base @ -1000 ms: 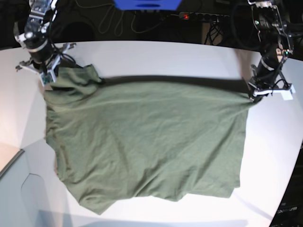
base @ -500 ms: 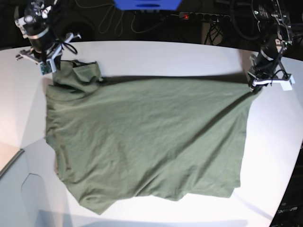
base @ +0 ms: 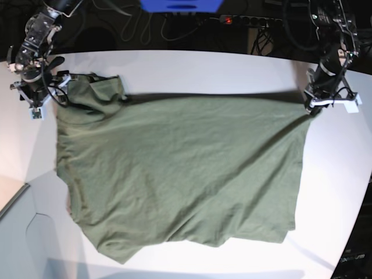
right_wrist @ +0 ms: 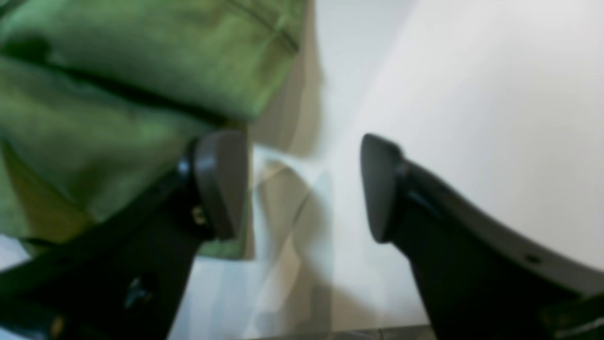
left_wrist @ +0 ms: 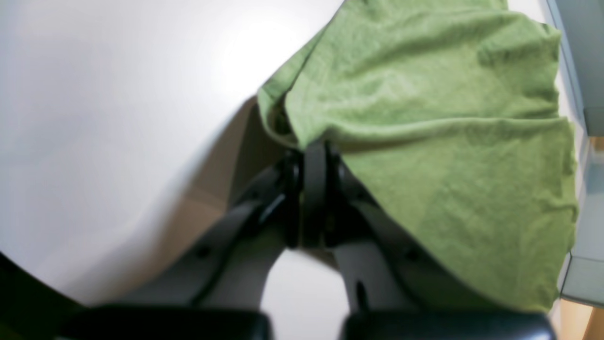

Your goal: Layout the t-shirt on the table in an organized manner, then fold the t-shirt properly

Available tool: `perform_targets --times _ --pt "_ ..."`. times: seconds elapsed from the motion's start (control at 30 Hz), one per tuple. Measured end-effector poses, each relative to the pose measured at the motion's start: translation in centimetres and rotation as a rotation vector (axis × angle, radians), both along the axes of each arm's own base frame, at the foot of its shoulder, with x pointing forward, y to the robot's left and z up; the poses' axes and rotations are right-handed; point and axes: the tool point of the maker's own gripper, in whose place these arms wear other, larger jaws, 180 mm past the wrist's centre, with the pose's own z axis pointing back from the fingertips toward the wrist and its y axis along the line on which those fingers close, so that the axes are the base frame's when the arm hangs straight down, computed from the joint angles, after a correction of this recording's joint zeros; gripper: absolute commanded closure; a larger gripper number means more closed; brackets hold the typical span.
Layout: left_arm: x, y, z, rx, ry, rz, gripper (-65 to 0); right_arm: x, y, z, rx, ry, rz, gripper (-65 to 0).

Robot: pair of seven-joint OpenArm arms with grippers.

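The olive-green t-shirt (base: 180, 174) lies spread and wrinkled over the white table (base: 203, 70), with a bunched part at its far left corner. My left gripper (base: 313, 108) is shut on the shirt's far right corner. In the left wrist view the closed left gripper (left_wrist: 309, 156) pinches the t-shirt (left_wrist: 434, 118) at its folded edge. My right gripper (base: 47, 94) stands open at the bunched corner. In the right wrist view the right gripper (right_wrist: 302, 186) has nothing between its fingers, and one finger (right_wrist: 219, 182) overlaps the t-shirt (right_wrist: 141, 71).
Cables and a power strip (base: 250, 20) lie in the dark behind the table's far edge, beside a blue object (base: 180, 4). The table's curved edge drops off at the front left (base: 17, 197) and at the right (base: 357, 232).
My right gripper has opened, let go of the shirt's far left corner and shifted left. The left gripper still pinches the right corner, slightly farther back.
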Motion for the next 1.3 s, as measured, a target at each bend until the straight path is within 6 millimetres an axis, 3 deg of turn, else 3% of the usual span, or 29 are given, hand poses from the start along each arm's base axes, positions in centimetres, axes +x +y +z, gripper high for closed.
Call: perform_targets --times 0.2,0.5,0.67,0.8,0.93,1.1,1.3 --pt "0.7 0.1 0.5 0.005 -0.017 -0.002 -0.3 0.0 0.5 -0.2 0.014 -0.003 0.0 -40.2" --pt "1.1 0.1 0.7 0.007 -0.025 -0.002 -0.3 0.7 3.8 -1.7 0.085 0.009 0.05 -40.2" --pt "1.0 0.1 0.6 0.007 -0.022 -0.002 -0.3 0.8 4.1 -2.3 0.119 -0.008 0.04 -39.0" --pt "0.7 0.1 -0.3 -0.004 0.0 0.005 -0.3 0.8 4.4 -2.5 0.142 -0.022 0.036 -26.0" --pt "0.7 0.2 -0.7 -0.01 0.01 0.01 -0.3 -0.6 4.6 -2.8 0.144 -0.022 0.042 0.0" --pt "0.7 0.1 -0.8 -0.015 0.011 0.012 -0.3 -2.1 4.1 -2.7 0.122 -0.003 0.044 0.0" --pt "0.6 0.1 -0.8 -0.02 0.013 0.01 -0.2 -6.2 3.0 -1.4 0.018 0.097 0.049 0.0"
